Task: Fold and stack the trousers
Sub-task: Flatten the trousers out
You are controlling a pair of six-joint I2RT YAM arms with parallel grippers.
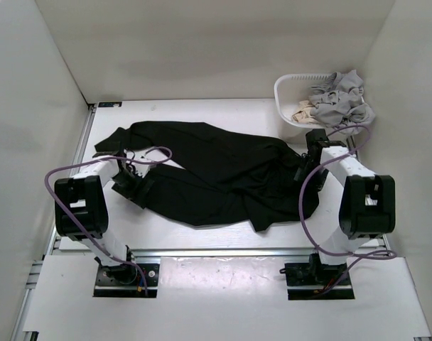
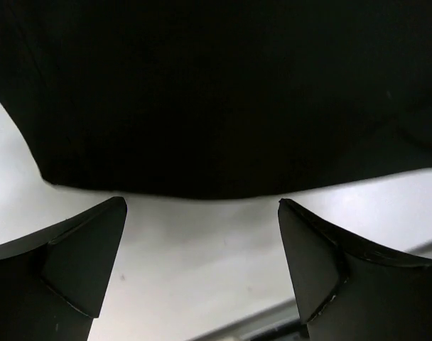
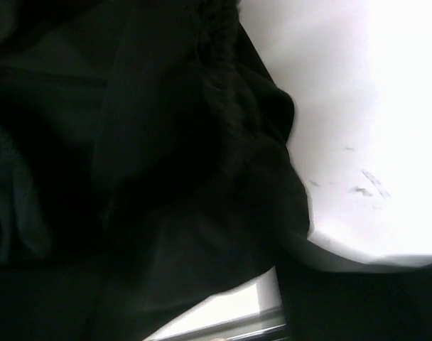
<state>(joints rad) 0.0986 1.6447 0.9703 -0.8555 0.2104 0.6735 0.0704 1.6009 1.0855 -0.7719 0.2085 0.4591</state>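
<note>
The black trousers lie spread and rumpled across the white table, from the far left to the right front. My left gripper is at their left end, low over the table. In the left wrist view it is open and empty, with bare table between the fingers and the trousers' hem just beyond the fingertips. My right gripper is on the trousers' right edge. In the right wrist view black fabric fills the left two thirds of the frame and hides the left finger. The right finger stands wide.
A white basket stands at the back right with light grey garments and a beige cloth in it, just behind my right arm. White walls enclose the table. A metal rail runs along the near edge.
</note>
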